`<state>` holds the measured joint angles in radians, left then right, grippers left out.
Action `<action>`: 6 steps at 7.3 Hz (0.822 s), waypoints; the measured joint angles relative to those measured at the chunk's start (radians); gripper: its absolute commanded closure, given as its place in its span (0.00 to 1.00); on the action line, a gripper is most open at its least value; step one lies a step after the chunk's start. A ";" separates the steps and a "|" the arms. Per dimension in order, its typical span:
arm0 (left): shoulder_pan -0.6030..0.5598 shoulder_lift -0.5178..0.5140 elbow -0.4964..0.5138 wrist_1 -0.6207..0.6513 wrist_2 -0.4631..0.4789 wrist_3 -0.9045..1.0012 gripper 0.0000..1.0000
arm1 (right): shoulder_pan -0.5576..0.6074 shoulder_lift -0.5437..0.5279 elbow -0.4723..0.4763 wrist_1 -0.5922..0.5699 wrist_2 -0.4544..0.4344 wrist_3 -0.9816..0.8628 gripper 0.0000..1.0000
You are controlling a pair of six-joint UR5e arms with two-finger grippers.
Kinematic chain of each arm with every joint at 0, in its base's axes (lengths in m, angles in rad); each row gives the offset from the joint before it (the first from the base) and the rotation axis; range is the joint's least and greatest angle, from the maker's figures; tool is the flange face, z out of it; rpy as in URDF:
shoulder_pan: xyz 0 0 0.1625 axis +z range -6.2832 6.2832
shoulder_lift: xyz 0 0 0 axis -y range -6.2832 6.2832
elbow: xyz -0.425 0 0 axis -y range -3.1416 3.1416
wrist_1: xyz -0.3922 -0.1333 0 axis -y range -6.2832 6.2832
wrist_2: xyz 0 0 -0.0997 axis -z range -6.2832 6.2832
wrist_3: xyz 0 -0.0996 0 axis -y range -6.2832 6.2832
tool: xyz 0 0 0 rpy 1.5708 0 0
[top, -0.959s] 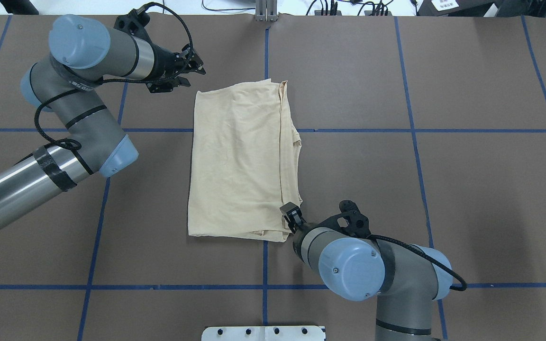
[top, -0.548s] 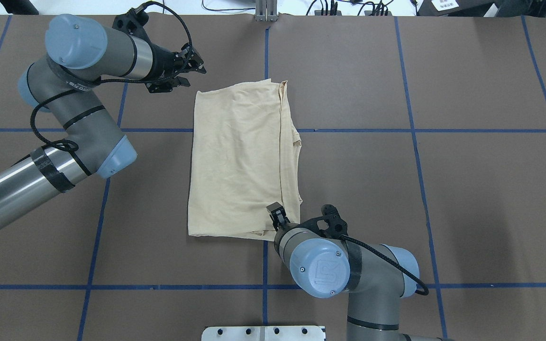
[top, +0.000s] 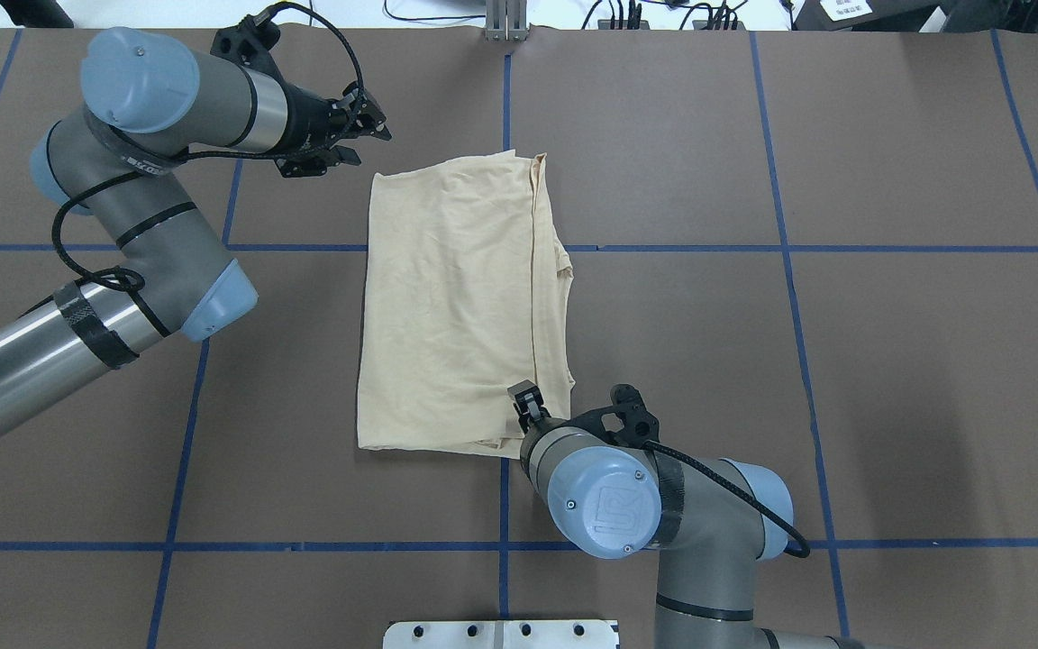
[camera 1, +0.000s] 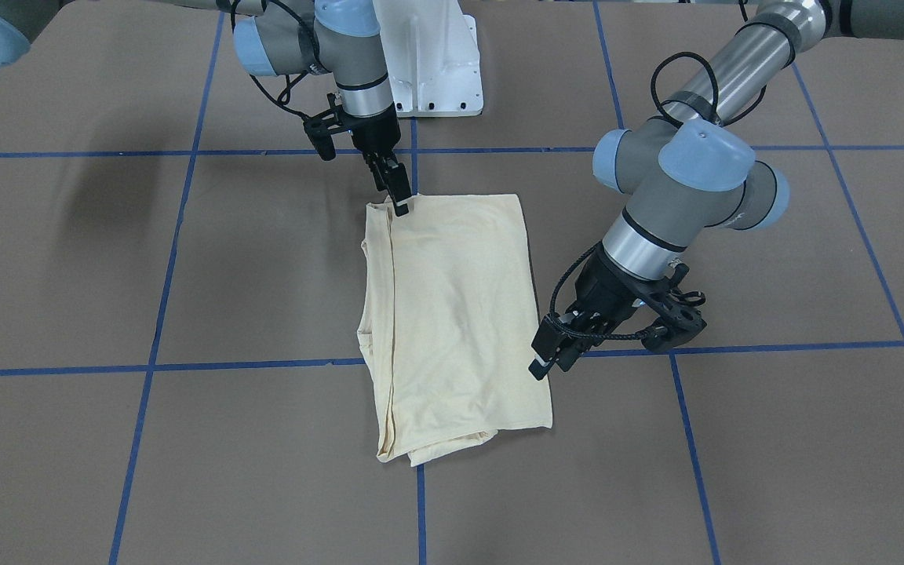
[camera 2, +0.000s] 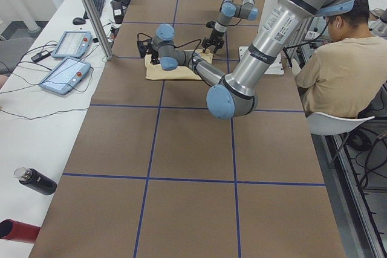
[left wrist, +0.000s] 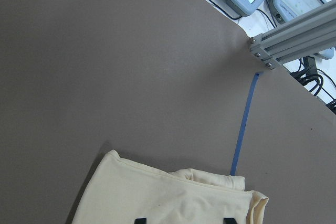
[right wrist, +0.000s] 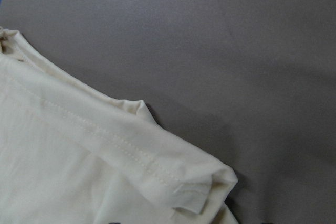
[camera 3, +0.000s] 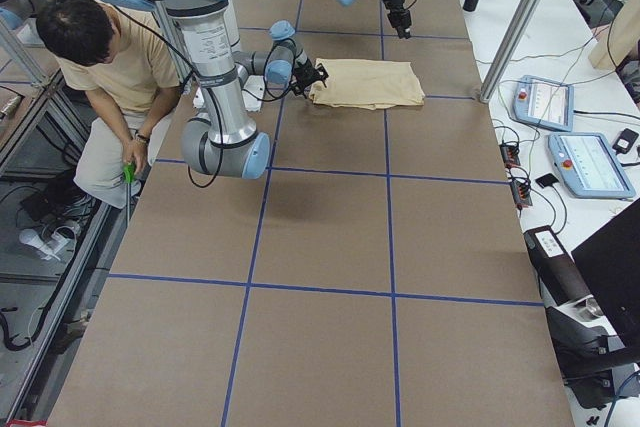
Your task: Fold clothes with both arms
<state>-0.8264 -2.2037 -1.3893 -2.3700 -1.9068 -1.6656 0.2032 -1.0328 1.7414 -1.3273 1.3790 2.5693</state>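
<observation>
The cream-yellow shirt (top: pixel 456 297) lies folded lengthwise into a tall rectangle at the table's middle, plain side up, and also shows in the front view (camera 1: pixel 452 314). My left gripper (top: pixel 373 147) is open and empty, hovering just off the shirt's far left corner (left wrist: pixel 157 198), apart from the cloth; it is at the right in the front view (camera 1: pixel 548 362). My right gripper (top: pixel 526 397) is open, with its fingers down at the shirt's near right corner (right wrist: pixel 79 156); it is at the top left of the shirt in the front view (camera 1: pixel 399 202). The print is hidden.
The brown table carries a blue tape grid. The white pedestal base (camera 1: pixel 428 55) stands at the robot's edge. An aluminium post (left wrist: pixel 294 40) and teach pendants (camera 3: pixel 545 102) stand at the far edge. A seated operator (camera 2: pixel 338 70) is beside the robot.
My right arm has moved slightly left and down, keeping its gripper at the shirt's near right corner. The left arm has barely shifted and the shirt has not moved.
</observation>
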 measured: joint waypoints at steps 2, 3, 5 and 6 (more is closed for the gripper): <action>0.001 0.010 -0.014 0.000 -0.001 0.001 0.42 | 0.001 -0.001 -0.001 -0.001 0.000 0.000 0.08; 0.001 0.011 -0.017 0.001 -0.001 0.000 0.42 | 0.001 -0.002 -0.001 -0.002 0.001 0.000 0.09; 0.001 0.012 -0.021 0.001 0.000 0.000 0.42 | 0.001 -0.003 -0.002 -0.003 0.002 0.000 0.13; 0.001 0.015 -0.027 0.002 0.000 0.000 0.42 | 0.002 -0.003 -0.004 -0.003 0.002 0.000 0.17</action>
<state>-0.8256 -2.1885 -1.4166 -2.3685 -1.9068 -1.6655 0.2050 -1.0354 1.7376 -1.3299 1.3806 2.5694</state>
